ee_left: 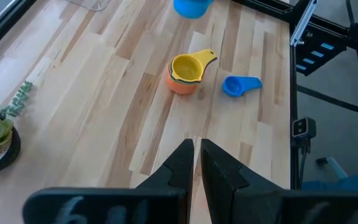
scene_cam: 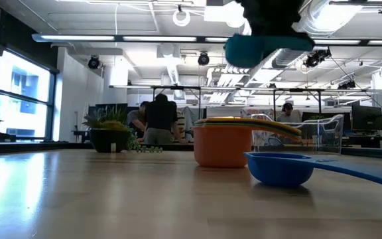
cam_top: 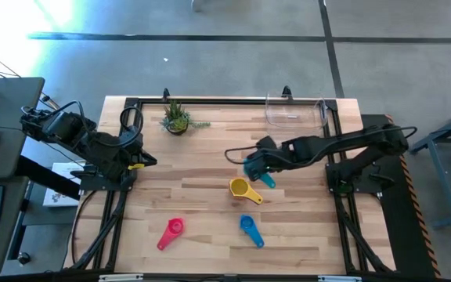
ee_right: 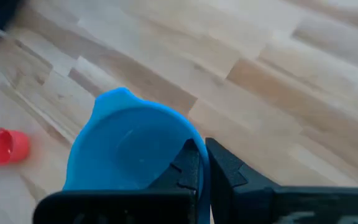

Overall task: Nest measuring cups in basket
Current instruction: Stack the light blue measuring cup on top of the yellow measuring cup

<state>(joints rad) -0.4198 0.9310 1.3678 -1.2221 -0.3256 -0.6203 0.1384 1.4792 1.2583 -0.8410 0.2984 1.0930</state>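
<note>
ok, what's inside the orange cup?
A yellow cup sits nested in the orange cup, a thin dark rim showing between them. Anything deeper in the stack is covered. The right gripper holds the teal cup above the table.

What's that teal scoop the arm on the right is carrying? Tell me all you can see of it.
The teal plastic measuring cup is a small round bowl with a short flat handle, smooth and glossy. The right gripper is shut on its rim and holds it in the air, clear of the wooden table. Seen from above, it hangs just beyond the yellow-topped stack of nested cups; the clear plastic basket sits farther back.
</note>
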